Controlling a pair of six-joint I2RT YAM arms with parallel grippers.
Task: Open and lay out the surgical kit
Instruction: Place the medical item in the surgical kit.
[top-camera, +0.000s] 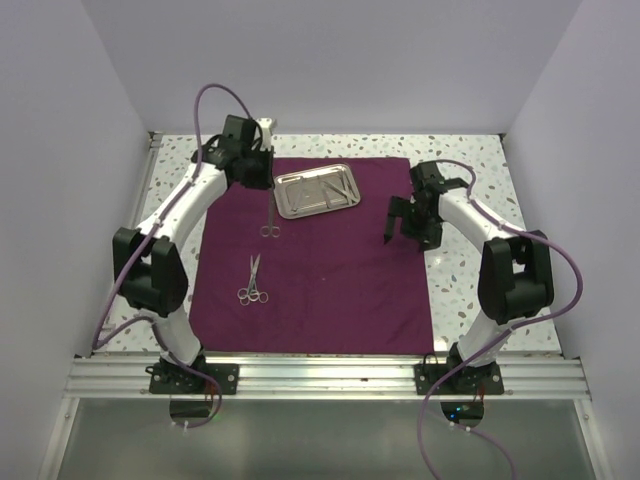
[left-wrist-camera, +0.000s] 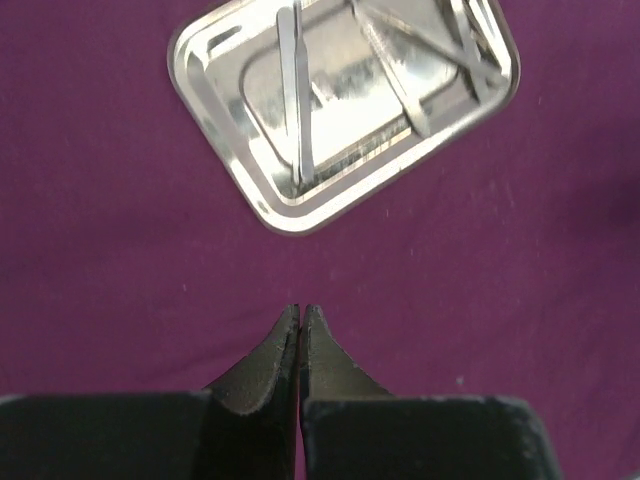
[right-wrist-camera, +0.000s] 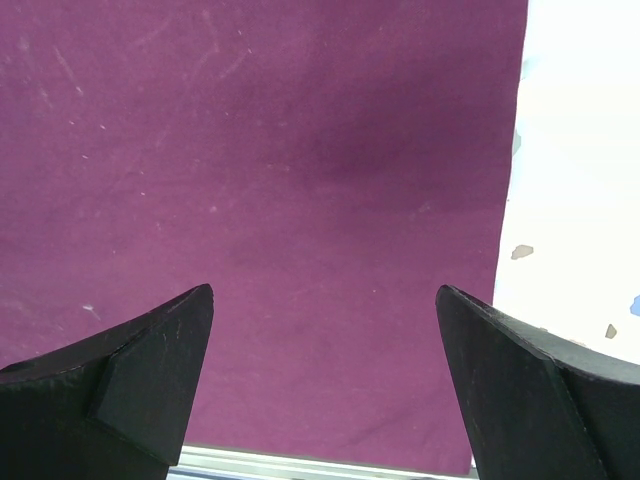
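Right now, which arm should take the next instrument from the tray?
Left, probably: the left gripper, though shut, points at the steel tray close ahead, instruments inside. The right gripper is open but over the right edge of the cloth, farther off.

left claw (left-wrist-camera: 301, 312) closed, right claw (right-wrist-camera: 322, 292) spread

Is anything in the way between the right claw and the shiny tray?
No. Only bare purple cloth lies between the open right claw and the tray; nothing visible blocks it.
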